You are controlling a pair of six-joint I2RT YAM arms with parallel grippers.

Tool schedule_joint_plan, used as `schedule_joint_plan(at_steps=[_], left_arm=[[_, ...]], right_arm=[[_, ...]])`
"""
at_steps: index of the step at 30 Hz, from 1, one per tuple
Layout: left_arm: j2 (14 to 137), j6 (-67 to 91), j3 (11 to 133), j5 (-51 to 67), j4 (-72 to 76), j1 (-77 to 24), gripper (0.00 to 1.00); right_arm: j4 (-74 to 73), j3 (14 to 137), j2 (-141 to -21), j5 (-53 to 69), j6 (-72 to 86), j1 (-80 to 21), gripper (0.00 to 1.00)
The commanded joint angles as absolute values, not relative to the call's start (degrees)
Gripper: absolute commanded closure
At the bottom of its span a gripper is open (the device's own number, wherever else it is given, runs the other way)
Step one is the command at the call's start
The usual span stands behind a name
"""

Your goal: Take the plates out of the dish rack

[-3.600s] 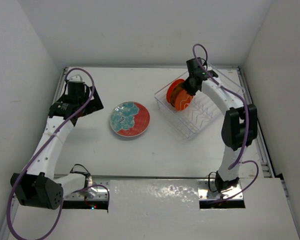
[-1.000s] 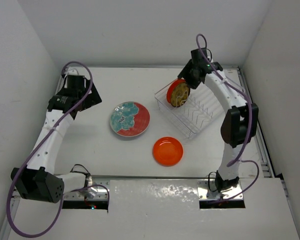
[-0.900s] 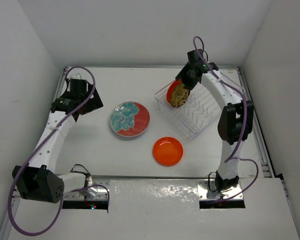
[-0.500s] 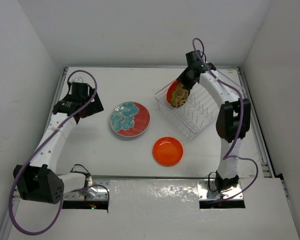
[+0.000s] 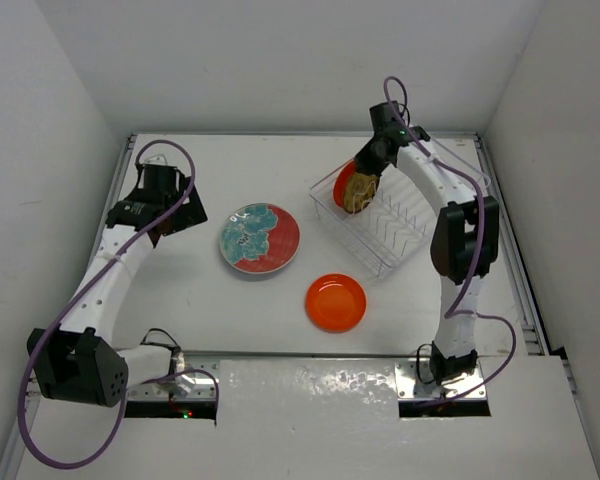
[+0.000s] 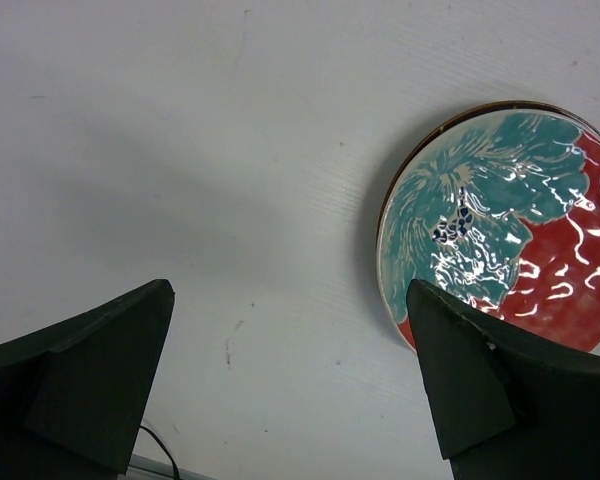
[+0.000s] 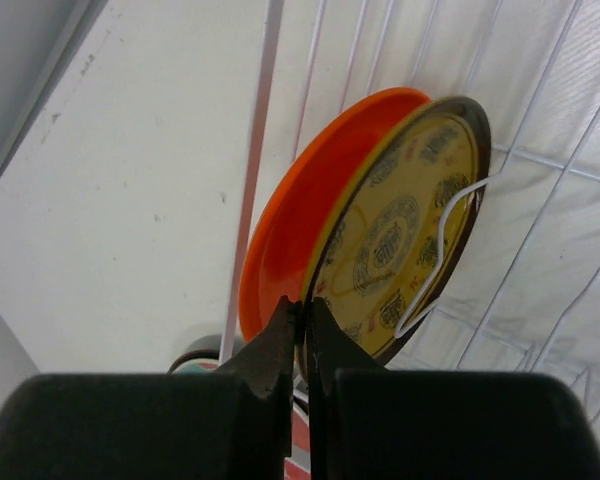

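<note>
Here, right pincer (image 7: pixel 302 325) pinches the amber plate (image 7: pixel 400 240) by its rim inside the dish rack (image 5: pixel 408 238).

Top cam overhead, whole table; shares patterned plate (image 6: pixel 500 225), ahead-right of left gripper (image 6: pixel 288 290), with left wrist; dish rack (image 5: pixel 410 240) with close-in right wrist.

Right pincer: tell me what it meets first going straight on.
The amber-yellow plate: the right pincer sits at its rim, beside the upright orange plate. Whether it touches yet is unclear.
</note>
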State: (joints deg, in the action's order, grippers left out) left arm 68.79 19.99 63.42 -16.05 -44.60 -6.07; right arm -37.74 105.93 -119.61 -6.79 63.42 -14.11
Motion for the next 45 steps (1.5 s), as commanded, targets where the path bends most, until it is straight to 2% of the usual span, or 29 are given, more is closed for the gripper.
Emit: schedule_joint_plan(at_steps=[1,8,11,13,15,17,19,20,23,27,33,38,39,40,41,42,43,45], left_arm=[[69.3,19.6,65.0,-16.7,-42.5,-6.3,0.01],[69.6,19.6,65.0,-17.0,-42.2,-6.3,0.01],[69.6,20.0,65.0,-18.0,-42.4,-6.2,0.01],[69.5,21.4,65.7,-20.2,-43.2,-6.2,0.01],[69.8,23.5,66.3,-22.8,-44.3,-6.2,0.01],[70.1,24.6,67.8,-23.9,-45.8,-6.2,0.01],[70.6,25.8,69.5,-24.4,-46.8,-6.2,0.01],[70.8,25.9,70.0,-24.2,-47.0,-6.2,0.01],[71.5,25.6,72.9,-23.6,-46.9,-6.2,0.01],[73.0,24.8,74.8,-23.8,-47.0,-6.2,0.01],[73.8,22.9,75.7,-22.9,-46.3,-6.2,0.01],[74.1,21.8,76.8,-20.2,-45.9,-6.2,0.01],[74.3,21.6,77.0,-19.9,-45.8,-6.2,0.01],[74.4,21.4,77.6,-19.3,-45.6,-6.2,0.01],[75.2,21.2,78.0,-19.1,-45.7,-6.2,0.01],[75.8,20.7,78.9,-17.8,-45.5,-6.2,0.01],[77.2,20.6,79.4,-16.9,-45.4,-6.2,0.01],[79.1,19.7,81.5,-13.1,-44.7,-6.3,0.01]], right_arm=[[-36.7,107.4,-113.1,-8.4,63.3,-13.8,1.0],[-32.0,105.8,-102.0,-3.7,61.4,-13.4,1.0],[-32.0,106.3,-98.3,2.6,54.7,-14.1,1.0],[-36.4,108.8,-97.9,7.1,44.0,-15.5,1.0],[-46.3,112.9,-97.7,8.0,29.0,-21.1,1.0],[-56.5,114.3,-96.9,2.3,18.1,-29.6,1.0],[-61.0,112.8,-94.3,-4.6,15.0,-36.0,1.0],[-64.0,109.7,-93.4,-11.6,16.3,-41.1,1.0],[-67.6,102.3,-91.3,-19.7,20.9,-50.2,1.0],[-61.9,89.1,-88.9,-20.0,25.4,-59.0,1.0],[-51.1,76.0,-92.9,-18.4,24.5,-60.3,1.0],[-49.0,76.5,-98.3,-17.1,24.2,-60.3,1.0],[-48.7,76.5,-98.7,-17.0,24.4,-60.3,0.96],[-48.5,76.5,-98.9,-16.6,24.6,-60.3,0.85],[-48.3,76.6,-98.8,-15.3,24.5,-60.3,0.79],[-48.3,76.6,-98.7,-14.8,24.8,-60.3,0.66],[-49.1,77.2,-98.3,-14.5,25.0,-60.3,0.36],[-51.0,78.5,-97.8,-14.3,25.2,-60.3,0.25]])
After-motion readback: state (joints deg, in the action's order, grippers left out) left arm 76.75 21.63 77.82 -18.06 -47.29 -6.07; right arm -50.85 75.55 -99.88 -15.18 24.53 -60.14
